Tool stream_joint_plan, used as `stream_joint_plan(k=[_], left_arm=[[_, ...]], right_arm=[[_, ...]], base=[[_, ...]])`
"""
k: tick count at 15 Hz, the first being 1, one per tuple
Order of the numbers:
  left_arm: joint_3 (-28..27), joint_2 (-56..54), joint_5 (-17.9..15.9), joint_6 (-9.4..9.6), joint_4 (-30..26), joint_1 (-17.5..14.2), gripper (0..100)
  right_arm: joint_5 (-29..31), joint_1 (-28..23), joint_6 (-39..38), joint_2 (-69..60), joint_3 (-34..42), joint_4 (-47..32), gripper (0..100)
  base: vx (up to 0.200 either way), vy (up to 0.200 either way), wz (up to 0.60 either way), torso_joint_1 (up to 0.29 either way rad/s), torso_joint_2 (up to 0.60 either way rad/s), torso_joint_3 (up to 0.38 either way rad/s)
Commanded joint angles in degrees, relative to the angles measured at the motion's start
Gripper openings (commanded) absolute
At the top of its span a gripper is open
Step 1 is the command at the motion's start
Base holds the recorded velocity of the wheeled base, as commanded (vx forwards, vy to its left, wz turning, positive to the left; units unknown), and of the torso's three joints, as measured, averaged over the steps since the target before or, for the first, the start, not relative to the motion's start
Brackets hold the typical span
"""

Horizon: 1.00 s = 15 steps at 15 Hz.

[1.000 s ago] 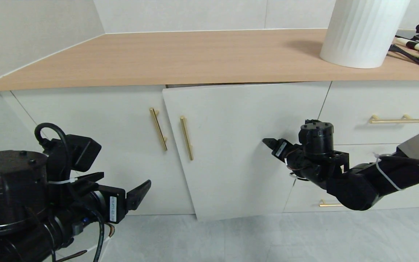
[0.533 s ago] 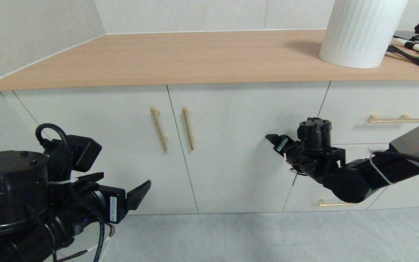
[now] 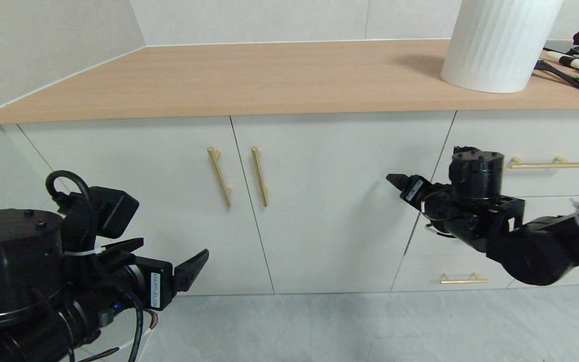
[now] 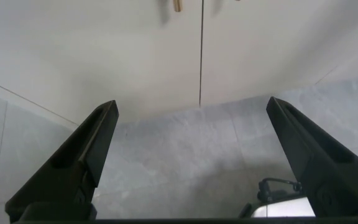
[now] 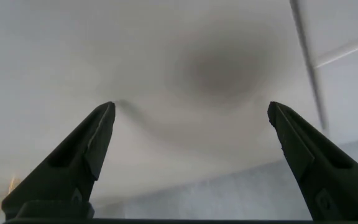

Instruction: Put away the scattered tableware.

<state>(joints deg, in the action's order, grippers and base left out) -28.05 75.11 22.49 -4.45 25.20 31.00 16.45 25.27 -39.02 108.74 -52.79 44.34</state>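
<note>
Tableware point(image 3: 578, 70): long-handled utensils, black and white, lying on the wooden bench point(image 3: 249, 80) at far upper right of head view, just beside a white ribbed container point(image 3: 500, 45). Pale tiled wall behind; grey tiled floor point(image 3: 319, 327) below. White cabinet doors point(image 3: 329, 211) closed, vertical brass handles point(image 3: 259, 177); drawers at right. Left end effector point(image 4: 192, 106), lower left: fingers spread wide, empty. Right end effector point(image 5: 191, 106), centre right, near the door: spread wide, empty. White finger label point(image 3: 412, 188): print illegible.

The table point(image 3: 269, 80) is matt wood-grain, the cabinet doors point(image 3: 329, 201) smooth matt white with brushed gold metal handles point(image 3: 259, 176), the left pincer point(image 4: 192, 102) and right pincer point(image 5: 191, 104) matt black plastic.
</note>
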Motion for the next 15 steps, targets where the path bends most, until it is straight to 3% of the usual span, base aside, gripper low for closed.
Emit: stream_joint_plan(k=[1, 5, 7, 10, 12, 13, 15], left_arm=[[-0.1, -1.8, 0.0, 0.23, -0.2, -0.6, 100], [1.6, -3.0, 1.3, 2.08, -0.4, -1.3, 100], [5.3, -7.6, 5.8, 3.48, -0.2, -1.3, 100], [11.2, -19.1, 5.8, 4.89, -0.6, -2.1, 100], [15.6, -29.1, 5.9, 5.24, -0.6, -6.6, 100], [16.3, -33.2, 5.9, 6.21, -1.1, -8.1, 100], [16.6, -46.1, 5.7, 12.62, -10.8, -14.0, 100]], right_arm=[[-0.5, 0.6, 11.5, -18.7, 12.8, 0.0, 100], [2.9, 0.6, 16.8, -45.6, 29.8, -1.1, 100], [3.4, -6.4, 26.5, -67.4, 34.0, -15.5, 100], [2.7, -13.3, 30.4, -87.0, 29.4, -37.4, 100], [2.8, -13.7, 32.9, -98.1, 25.4, -50.4, 100], [3.0, -14.2, 34.2, -100.7, 24.6, -53.5, 100], [3.3, -20.0, 34.7, -103.0, 24.8, -56.3, 100]], base=[[0.0, 0.0, 0.0, 0.0, 0.0, 0.0], [0.0, 0.0, 0.0, 0.0, 0.0, 0.0], [0.0, 0.0, 0.0, 0.0, 0.0, 0.0], [0.0, 0.0, 0.0, 0.0, 0.0, 0.0], [0.0, 0.0, 0.0, 0.0, 0.0, 0.0], [0.0, 0.0, 0.0, 0.0, 0.0, 0.0], [0.0, 0.0, 0.0, 0.0, 0.0, 0.0]])
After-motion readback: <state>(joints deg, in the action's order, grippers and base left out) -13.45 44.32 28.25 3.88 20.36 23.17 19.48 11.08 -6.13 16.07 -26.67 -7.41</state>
